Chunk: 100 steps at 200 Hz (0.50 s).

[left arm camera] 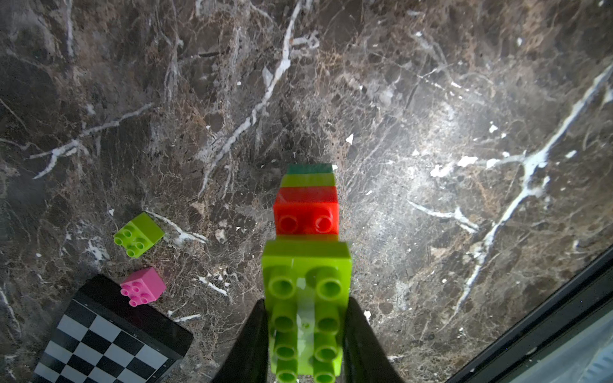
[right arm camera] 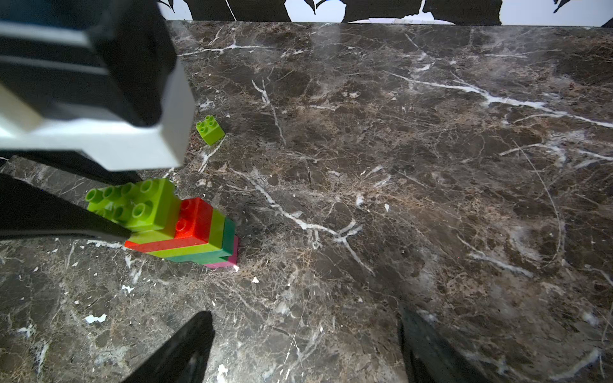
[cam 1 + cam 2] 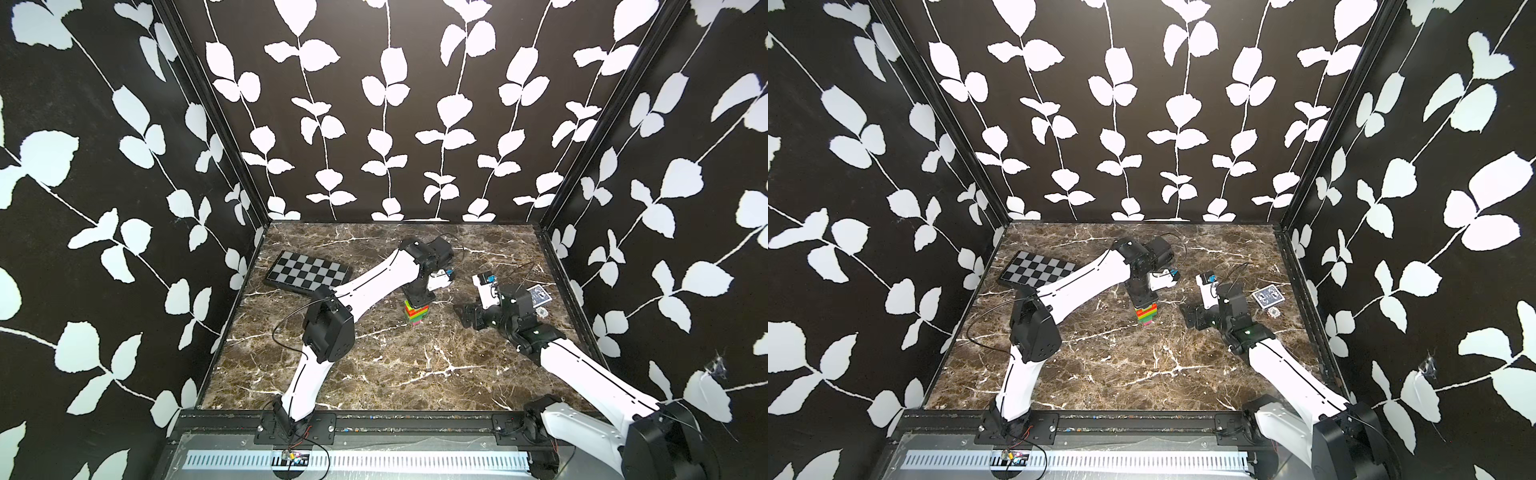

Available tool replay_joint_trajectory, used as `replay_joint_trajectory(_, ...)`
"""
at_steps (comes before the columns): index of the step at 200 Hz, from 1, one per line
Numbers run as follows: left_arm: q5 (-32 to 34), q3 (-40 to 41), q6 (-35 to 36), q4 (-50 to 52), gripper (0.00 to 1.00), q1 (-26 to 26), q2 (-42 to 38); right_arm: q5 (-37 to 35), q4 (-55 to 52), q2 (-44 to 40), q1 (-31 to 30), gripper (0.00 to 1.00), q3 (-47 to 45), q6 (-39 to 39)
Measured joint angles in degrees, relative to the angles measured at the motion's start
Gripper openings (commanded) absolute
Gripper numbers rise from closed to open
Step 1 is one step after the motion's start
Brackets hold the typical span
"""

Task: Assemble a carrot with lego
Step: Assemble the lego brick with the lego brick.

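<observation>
The carrot (image 3: 415, 314) (image 3: 1146, 314) stands upright mid-table as a stack of lego: pink at the bottom, then green, lime and red-orange bands (image 2: 195, 232). A long lime brick (image 1: 306, 265) lies on top of it. My left gripper (image 1: 306, 301) (image 3: 419, 301) comes down from above and is shut on that lime brick. A loose small lime brick (image 1: 139, 234) (image 2: 210, 129) and a small pink brick (image 1: 143, 286) lie on the table nearby. To the right of the stack, my right gripper (image 2: 304, 313) (image 3: 467, 316) is open, nothing between its fingers.
A black-and-grey checkered board (image 3: 307, 270) (image 1: 99, 345) lies at the back left, close to the pink brick. A blue card deck (image 3: 540, 296) and a small round item (image 3: 541, 312) lie at the right, near the wall. Patterned walls close in three sides.
</observation>
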<state>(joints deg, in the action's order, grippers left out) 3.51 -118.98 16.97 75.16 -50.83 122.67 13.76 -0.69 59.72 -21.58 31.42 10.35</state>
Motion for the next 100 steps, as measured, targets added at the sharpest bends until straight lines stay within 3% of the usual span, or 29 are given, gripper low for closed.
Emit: replay_joint_trajectory(100,-1.33,-1.99,-9.49,1.22,0.19,0.09,1.16,0.26,0.09,1.05,0.00,0.87,0.00,0.24)
